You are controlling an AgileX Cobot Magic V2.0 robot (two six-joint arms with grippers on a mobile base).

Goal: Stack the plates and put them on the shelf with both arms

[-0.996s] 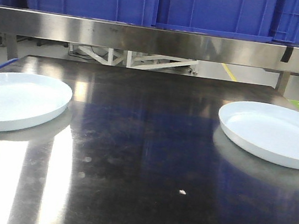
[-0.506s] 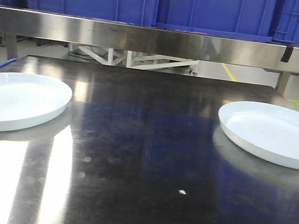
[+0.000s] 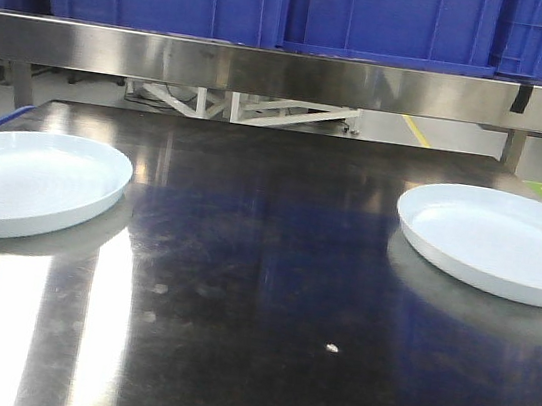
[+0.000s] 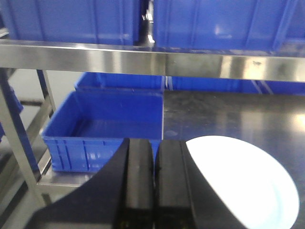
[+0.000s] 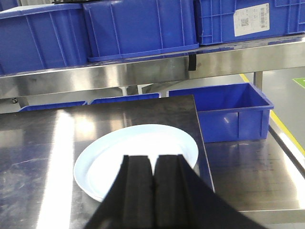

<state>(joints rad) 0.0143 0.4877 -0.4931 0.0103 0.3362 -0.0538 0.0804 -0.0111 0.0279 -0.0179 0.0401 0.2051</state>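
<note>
**Left gripper (image 4: 155, 157) and right gripper (image 5: 152, 164) pinched closed, empty**

Each hangs by its own plate's rim. The left plate (image 3: 26, 184) lies at the counter's (image 3: 258, 292) left edge, the right plate (image 3: 498, 240) at its right edge, well apart, not stacked.

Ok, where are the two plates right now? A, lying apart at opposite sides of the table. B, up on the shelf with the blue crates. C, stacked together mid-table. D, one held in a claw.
A: the left plate and the right plate lie flat at opposite sides of the steel table, bare tabletop between them.
</note>
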